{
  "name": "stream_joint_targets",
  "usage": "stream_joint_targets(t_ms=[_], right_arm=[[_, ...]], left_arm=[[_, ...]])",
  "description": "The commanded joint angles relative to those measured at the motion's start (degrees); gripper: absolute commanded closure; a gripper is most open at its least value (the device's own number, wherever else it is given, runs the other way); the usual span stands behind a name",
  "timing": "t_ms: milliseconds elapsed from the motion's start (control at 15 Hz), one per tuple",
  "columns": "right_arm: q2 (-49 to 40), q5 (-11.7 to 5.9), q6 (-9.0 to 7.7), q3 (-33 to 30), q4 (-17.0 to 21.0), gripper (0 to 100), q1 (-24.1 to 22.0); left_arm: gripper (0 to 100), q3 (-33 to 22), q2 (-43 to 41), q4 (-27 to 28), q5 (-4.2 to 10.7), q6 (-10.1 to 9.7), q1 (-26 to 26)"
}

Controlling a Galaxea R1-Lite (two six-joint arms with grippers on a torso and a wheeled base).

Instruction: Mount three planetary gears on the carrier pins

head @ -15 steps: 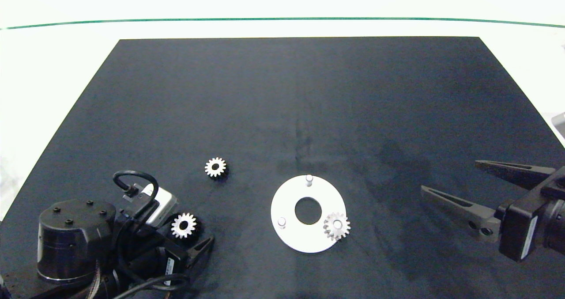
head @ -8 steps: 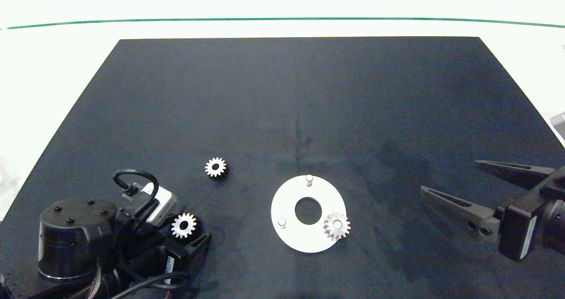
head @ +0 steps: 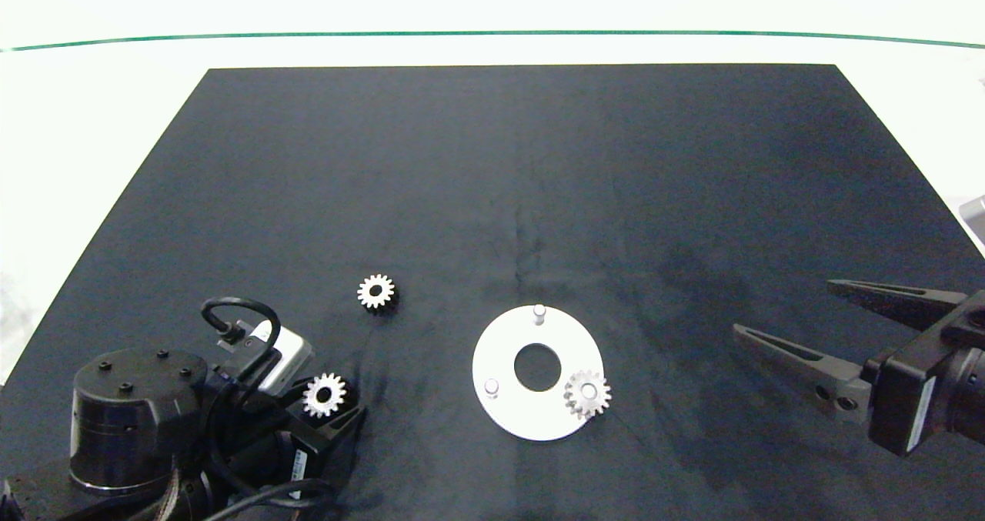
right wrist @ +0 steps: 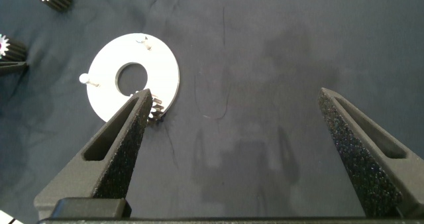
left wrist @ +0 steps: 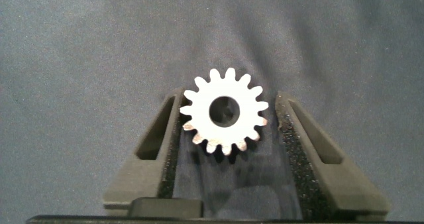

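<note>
Down at the near-left corner of the black mat [head: 492,159]: left gripper [left wrist: 228,96], set low and straddling the first planetary gear [left wrist: 224,111]. Opened only a touch wider than the gear, one finger [left wrist: 169,141] right up against the teeth, the other [left wrist: 298,141] showing a sliver of gap. Not clamped as far as can be seen, so no real hold on it. Gear itself lying flat on the mat, bore facing up, dark side wall just visible underneath.

A bit further from the robot, over towards the middle: second planetary gear [head: 376,291], flat on the mat too, loose, well apart from both grippers.

Right of that, near the front centre of the mat: white carrier disc [head: 500,352] with the big central hole and the three carrier pins in a triangle. Third planetary gear [head: 588,394] already sitting on the near-right pin, teeth hanging slightly over the disc's edge. Other two pins bare: far pin [head: 539,312] and near-left pin [head: 492,387].

Over on the right side: right gripper [head: 782,305], spread very wide, holding nothing, pointing in towards the disc but well clear of it. From its wrist camera, disc and seated gear peeking out just behind one fingertip.

White table [head: 77,121] showing all round the mat.
</note>
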Motion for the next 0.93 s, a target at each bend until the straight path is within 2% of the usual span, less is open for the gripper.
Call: stream_joint_targets(t_ms=[67, 800, 933], right_arm=[[-0.01, -0.13, 0.01, 0.06, -0.06, 0, 0.03], [-0.10, -0.04, 0.01, 0.06, -0.06, 0, 0.29], [-0.10, -0.04, 0.01, 0.06, -0.06, 0, 0.29]], left_arm=[[57, 0.11, 0.31, -0.22, -0.01, -0.01, -0.02], [80, 0.46, 0.40, -0.13, -0.01, -0.01, -0.02], [81, 0.37, 0.05, -0.13, -0.01, -0.01, -0.11]])
